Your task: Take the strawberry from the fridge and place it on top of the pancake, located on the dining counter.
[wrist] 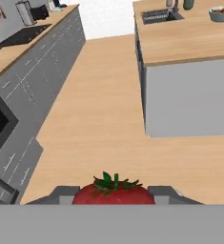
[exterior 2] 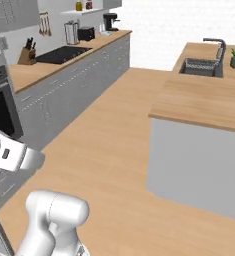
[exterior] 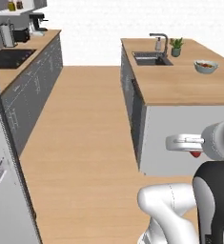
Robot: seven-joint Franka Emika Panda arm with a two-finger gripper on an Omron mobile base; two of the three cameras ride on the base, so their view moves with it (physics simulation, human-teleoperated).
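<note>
My gripper [wrist: 113,199] is shut on the strawberry [wrist: 113,192], a red berry with green leaves held between the two dark fingers [wrist: 62,194]. In the left base view the strawberry [exterior: 195,154] shows as a red tip under the white hand, with the gripper [exterior: 194,151] in front of the grey base of the dining counter [exterior: 180,83]. The counter's light wood top [wrist: 189,40] lies ahead and to the right in the hand view. The pancake is out of view. A grey fridge panel [exterior: 1,200] stands at the left edge.
On the dining counter are a sink with tap [exterior: 152,58], a potted plant [exterior: 176,46] and a white fruit bowl [exterior: 206,66]. A grey-cabinet counter with stove and appliances [exterior 2: 64,55] runs along the left. Wood floor [exterior: 85,133] lies between them.
</note>
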